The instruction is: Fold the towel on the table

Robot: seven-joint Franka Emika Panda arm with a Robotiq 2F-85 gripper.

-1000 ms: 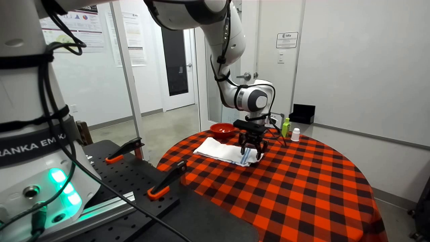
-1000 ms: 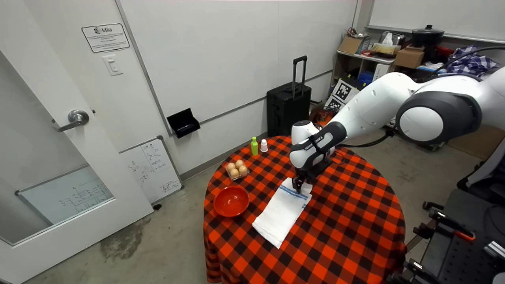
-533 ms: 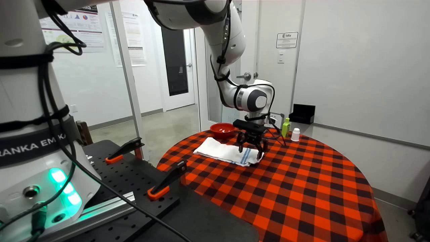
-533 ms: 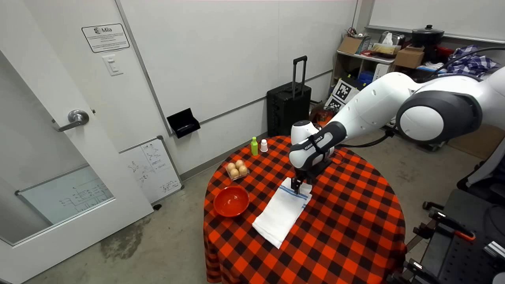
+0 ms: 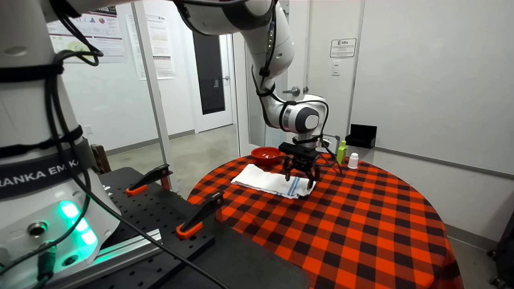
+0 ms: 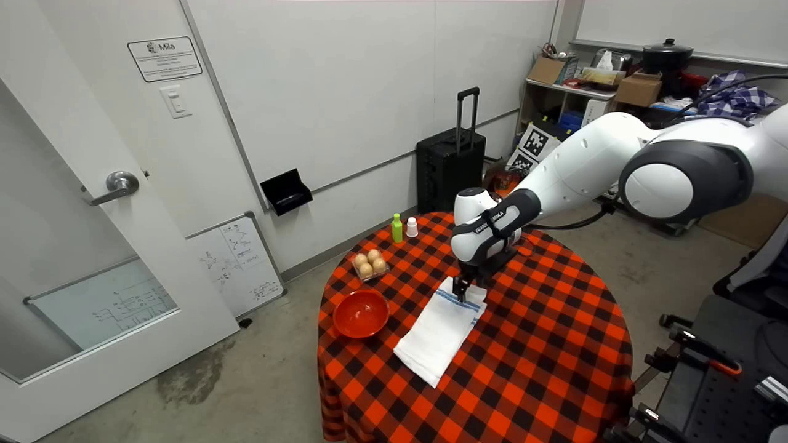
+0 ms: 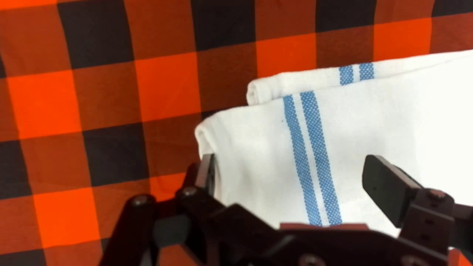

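Left to right over the round table (image 6: pixel 554 363), dressed in a red-and-black buffalo-check tablecloth (image 6: pixel 369 387), an exterior view gives a glossy red bowl (image 6: pixel 361 315), a clear tray (image 6: pixel 375 276) of brown eggs (image 6: pixel 370 263), a lime-green bottle (image 6: pixel 397 230) and, just beside it, a white bottle (image 6: pixel 412 228). Next, aslant near the middle of the table, lies the white dish towel (image 6: pixel 437 332), folded into a long oblong, its striped end toward the Panda arm (image 6: pixel 585 160), which comes in from the right.

In the wrist view, after the check, comes the towel's soft, rounded fold, one finger of the Robotiq gripper (image 7: pixel 290 164) right by it. Then two woven blue stripes split by a fine white line, then plain white, washed out by glare, the other finger over it. Along the upper edge a lower layer shows, askew, with its own blue pair and a curled end. The gripper is released, its jaws spread wide; whether its tips touch the towel, I cannot tell
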